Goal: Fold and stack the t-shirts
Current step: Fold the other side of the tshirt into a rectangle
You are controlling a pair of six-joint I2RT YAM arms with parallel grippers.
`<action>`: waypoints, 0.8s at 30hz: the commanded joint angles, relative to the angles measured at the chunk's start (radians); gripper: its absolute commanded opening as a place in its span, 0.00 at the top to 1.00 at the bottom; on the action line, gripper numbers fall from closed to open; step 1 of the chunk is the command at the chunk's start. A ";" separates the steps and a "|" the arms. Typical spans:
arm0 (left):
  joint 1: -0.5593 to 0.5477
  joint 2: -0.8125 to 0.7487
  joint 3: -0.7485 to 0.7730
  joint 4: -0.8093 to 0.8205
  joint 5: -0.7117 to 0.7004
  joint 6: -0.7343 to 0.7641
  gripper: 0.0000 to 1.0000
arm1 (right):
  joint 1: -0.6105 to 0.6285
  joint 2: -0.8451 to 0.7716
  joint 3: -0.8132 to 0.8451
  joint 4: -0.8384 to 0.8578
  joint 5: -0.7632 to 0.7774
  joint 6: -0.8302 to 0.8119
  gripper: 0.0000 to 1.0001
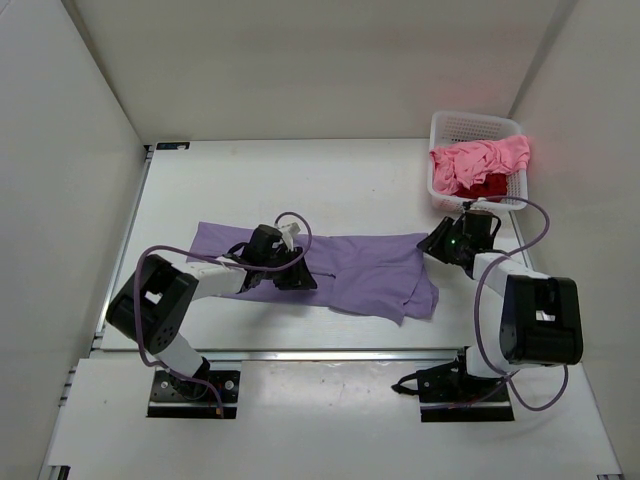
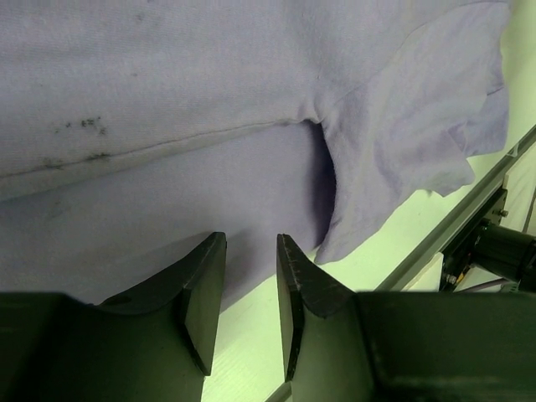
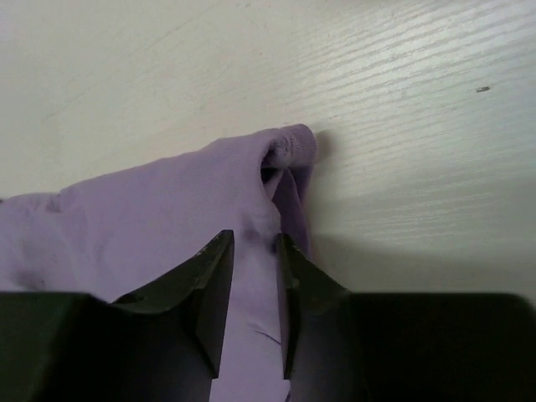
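A lavender t-shirt (image 1: 365,270) lies spread across the middle of the table, with one sleeve (image 2: 402,126) reaching toward the table's edge. My left gripper (image 1: 296,272) rests low at the shirt's near hem. In the left wrist view the left gripper (image 2: 251,239) is open, with bare table showing between its fingers and the cloth (image 2: 167,100) just beyond the tips. My right gripper (image 1: 433,243) is at the shirt's far right corner. Its jaws (image 3: 255,237) stand apart over a bunched fold of lavender cloth (image 3: 151,209). A pink t-shirt (image 1: 485,157) and a dark red t-shirt (image 1: 488,187) sit in the basket.
A white lattice basket (image 1: 470,120) stands at the back right corner. The table's metal rail (image 2: 452,226) runs close to the shirt's sleeve on the near side. White walls enclose the table on three sides.
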 commanded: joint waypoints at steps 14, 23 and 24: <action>0.039 -0.021 -0.066 0.051 0.005 -0.011 0.61 | 0.030 0.015 0.014 -0.017 0.083 -0.008 0.73; 0.055 -0.034 -0.080 0.038 -0.009 -0.008 0.63 | 0.027 0.035 0.119 -0.032 0.112 -0.012 1.00; 0.059 -0.035 -0.086 0.032 -0.003 -0.006 0.63 | 0.029 0.040 0.144 -0.041 0.117 -0.022 0.99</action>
